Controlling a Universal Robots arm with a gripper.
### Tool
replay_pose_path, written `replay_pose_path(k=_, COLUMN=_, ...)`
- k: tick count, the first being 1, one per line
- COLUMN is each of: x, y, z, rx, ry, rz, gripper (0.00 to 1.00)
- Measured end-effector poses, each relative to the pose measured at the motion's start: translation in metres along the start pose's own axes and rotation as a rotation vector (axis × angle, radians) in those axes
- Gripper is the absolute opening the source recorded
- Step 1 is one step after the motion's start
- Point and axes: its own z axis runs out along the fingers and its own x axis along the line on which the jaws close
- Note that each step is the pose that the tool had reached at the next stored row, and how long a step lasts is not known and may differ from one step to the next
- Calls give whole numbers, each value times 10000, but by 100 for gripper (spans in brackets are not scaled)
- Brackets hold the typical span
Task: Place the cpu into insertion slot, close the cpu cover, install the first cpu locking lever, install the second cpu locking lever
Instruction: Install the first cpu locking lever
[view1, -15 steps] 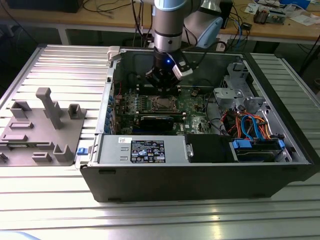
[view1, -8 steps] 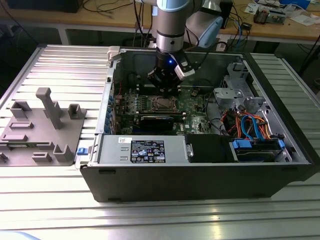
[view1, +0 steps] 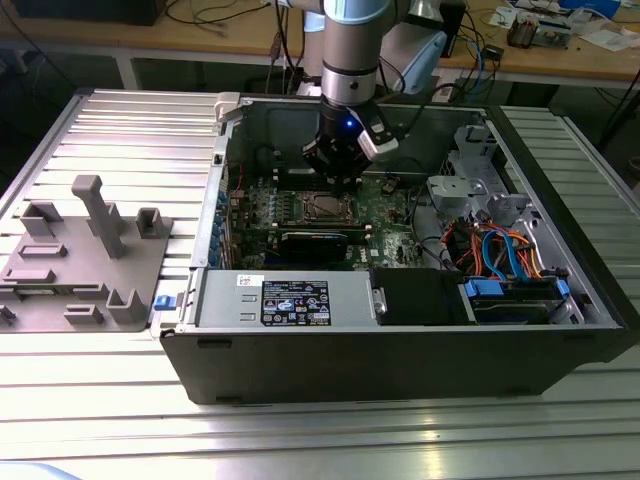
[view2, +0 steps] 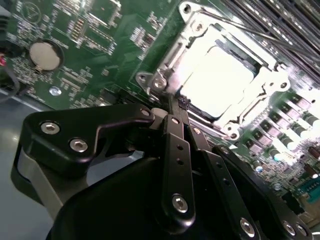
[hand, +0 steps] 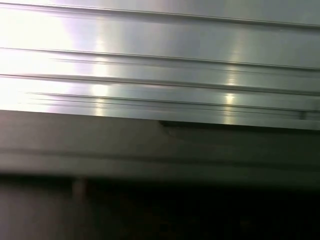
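Open computer case (view1: 400, 340) lying on its side on the ribbed aluminium tabletop (view1: 120, 130), motherboard (view1: 390, 225) facing up so the socket can be reached from above. Arm reaching down into the case from the far side, tool (view1: 345, 172) poised just over the far edge of the insertion slot (view1: 325, 208), near the middle of the board. In the second wrist view, tool (view2: 181, 107) fingers (view2: 176, 145) drawn together into a narrow tip, nothing clamped between them, tip sitting right at the socket's corner beside a thin wire lever (view2: 222, 22) and the hinge hardware; probably closed this way to push or hook a slim lever rather than grip a flat part. Cpu (view2: 220, 75) already seated in the insertion slot (view2: 272, 82), dull metal top glaring bright under the light. Cpu cover (view2: 172, 60) apparently lowered around the chip, window framing the metal top, though glare makes full seating hard to confirm. Whether either lever is latched: cannot tell. Long black card (view1: 315, 243) standing just near of the socket, coin cell (view2: 45, 54) well off to one side, both untouched. Grey fixture tray (view1: 85, 265) with upright pegs sitting on the tabletop at the exterior view's left, right beside the case, seemingly a parts holder. First wrist view aimed at the ribbed metal (hand: 160, 65) and a dark case edge.
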Motion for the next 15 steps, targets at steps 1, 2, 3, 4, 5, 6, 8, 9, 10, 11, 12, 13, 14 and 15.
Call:
replay_pose_path(k=1, x=-4, y=0, z=0, rx=-5, ry=0, rz=0, gripper=11)
replay_pose_path(k=2, x=-6, y=2, z=0, rx=-12, ry=-1, rz=0, gripper=11)
replay_pose_path(k=3, x=-6, y=4, z=0, rx=-31, ry=-3, rz=1, gripper=11)
replay_pose_path(k=4, x=-6, y=5, z=0, rx=-48, ry=-4, rz=3, gripper=11)
replay_pose_path(k=5, x=-7, y=5, z=-1, rx=-50, ry=-3, rz=2, gripper=11)
replay_pose_path(k=6, x=-7, y=4, z=-5, rx=-51, ry=-4, rz=2, gripper=11)
replay_pose_path(k=8, x=-1, y=4, z=-8, rx=-63, ry=-18, rz=1, gripper=11)
replay_pose_path(k=9, x=4, y=5, z=-9, rx=-71, ry=-24, rz=1, gripper=11)
replay_pose_path(k=10, x=15, y=5, z=-13, rx=-97, ry=-33, rz=4, gripper=11)
replay_pose_path(k=11, x=20, y=5, z=-18, rx=-117, ry=-41, rz=5, gripper=11)
replay_pose_path(k=12, x=22, y=5, z=-21, rx=-133, ry=-47, rz=6, gripper=11)
replay_pose_path(k=13, x=23, y=5, z=-21, rx=-150, ry=-50, rz=5, gripper=11)
replay_pose_path(k=14, x=23, y=5, z=-22, rx=-169, ry=-51, rz=6, gripper=11)
replay_pose_path(k=15, x=24, y=4, z=-22, rx=-227, ry=-52, rz=7, gripper=11)
